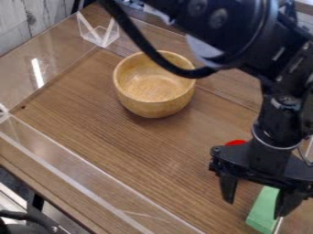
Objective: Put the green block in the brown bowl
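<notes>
The green block lies flat near the table's front right corner; only its lower end shows, right between my fingers. My gripper hangs over it, open, one black finger on its left and the other on its right. The brown bowl stands empty at the middle back of the table, well to the left of and behind the gripper. The black arm comes down from the top right and hides the far part of the block.
A red strawberry-shaped toy peeks out just behind the gripper. A clear acrylic wall runs along the table's left and front sides. A small clear stand sits at the back left corner.
</notes>
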Tool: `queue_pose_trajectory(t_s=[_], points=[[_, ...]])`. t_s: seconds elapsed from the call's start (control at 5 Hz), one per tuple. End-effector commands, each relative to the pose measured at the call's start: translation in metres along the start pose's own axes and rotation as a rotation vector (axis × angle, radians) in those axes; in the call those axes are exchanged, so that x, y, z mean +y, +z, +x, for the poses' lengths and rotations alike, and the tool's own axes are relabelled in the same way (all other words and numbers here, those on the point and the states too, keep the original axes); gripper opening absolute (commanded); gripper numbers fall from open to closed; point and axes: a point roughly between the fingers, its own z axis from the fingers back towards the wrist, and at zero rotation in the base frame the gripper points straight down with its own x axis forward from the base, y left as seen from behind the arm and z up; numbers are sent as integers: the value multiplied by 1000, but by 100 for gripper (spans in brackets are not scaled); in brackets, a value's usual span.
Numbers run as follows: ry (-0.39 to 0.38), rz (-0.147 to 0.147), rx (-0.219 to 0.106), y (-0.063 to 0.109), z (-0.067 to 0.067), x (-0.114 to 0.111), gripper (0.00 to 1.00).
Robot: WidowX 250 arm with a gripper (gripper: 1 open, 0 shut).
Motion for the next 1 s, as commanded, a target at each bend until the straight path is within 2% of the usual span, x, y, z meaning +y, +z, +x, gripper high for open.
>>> queue_pose_trajectory(t_s=[0.0, 0.2, 0.6, 0.8], points=[[-1, -38, -48, 12, 7, -6, 100], [11, -37, -57, 12, 9, -7, 100], [-31, -27, -57, 10, 36, -14, 100], [-125, -24, -46, -3, 39, -13, 100]])
